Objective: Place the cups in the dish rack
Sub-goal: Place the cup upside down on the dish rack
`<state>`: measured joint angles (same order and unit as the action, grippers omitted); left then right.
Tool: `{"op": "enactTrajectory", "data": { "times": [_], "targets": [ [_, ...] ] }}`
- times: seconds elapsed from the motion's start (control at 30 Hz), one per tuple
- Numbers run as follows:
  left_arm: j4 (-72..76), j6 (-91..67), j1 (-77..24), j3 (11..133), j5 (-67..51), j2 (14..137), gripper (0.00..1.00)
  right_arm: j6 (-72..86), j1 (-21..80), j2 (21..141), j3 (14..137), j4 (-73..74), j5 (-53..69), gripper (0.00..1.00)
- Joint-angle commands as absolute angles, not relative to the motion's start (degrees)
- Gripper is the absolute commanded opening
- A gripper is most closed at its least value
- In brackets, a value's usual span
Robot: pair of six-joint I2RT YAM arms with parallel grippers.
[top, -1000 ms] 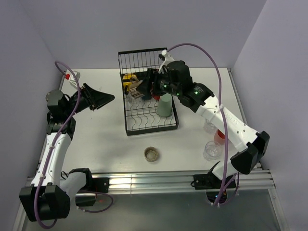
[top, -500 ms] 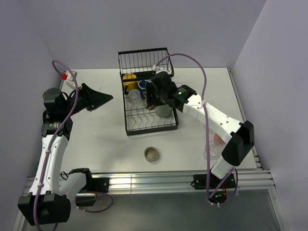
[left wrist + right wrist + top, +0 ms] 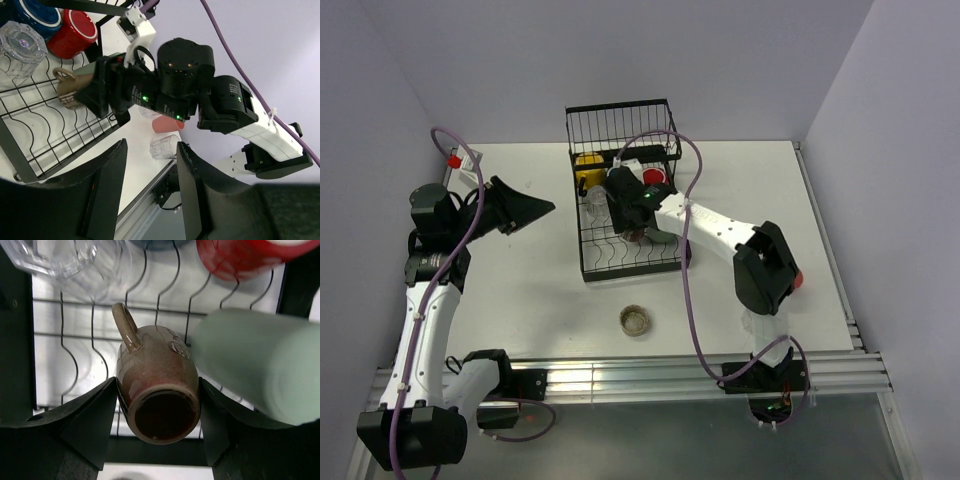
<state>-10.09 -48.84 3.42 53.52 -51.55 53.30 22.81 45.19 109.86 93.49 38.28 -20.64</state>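
The black wire dish rack (image 3: pixel 620 274) stands at the back middle of the table. My right gripper (image 3: pixel 630 213) hangs low over its wavy wires, shut on a brown handled mug (image 3: pixel 156 385) that lies on its side, base towards the camera. A green tumbler (image 3: pixel 260 365), a red mug (image 3: pixel 240 257) and a clear glass (image 3: pixel 65 262) stand in the rack around it, with a navy mug (image 3: pixel 35 17) and a yellow mug (image 3: pixel 587 160) further back. My left gripper (image 3: pixel 525 210) is open and holds nothing, left of the rack.
A low brownish glass (image 3: pixel 635 320) stands on the table in front of the rack. At the right side, a pink tumbler (image 3: pixel 167 124) and a clear glass (image 3: pixel 164 147) sit near the table's front rail, mostly hidden by the right arm from above.
The right arm has swung left and lowered over the rack's wires, carrying the brown mug, and its elbow has folded in. The left arm has hardly moved.
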Motion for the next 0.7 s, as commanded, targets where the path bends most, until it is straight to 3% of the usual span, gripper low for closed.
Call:
{"op": "enactTrajectory", "data": {
  "times": [0.0, 0.67],
  "targets": [
    [-10.5, -46.6, 3.7, 56.2, -51.6, 52.1, 0.5, 22.3, 45.7, 112.0, 99.1, 36.2, -25.0, 0.0],
    [-12.7, -43.8, 3.7, 57.2, -52.4, 53.1, 0.49, 23.6, 46.5, 120.0, 108.0, 43.7, -30.6, 0.0]
  ]
}}
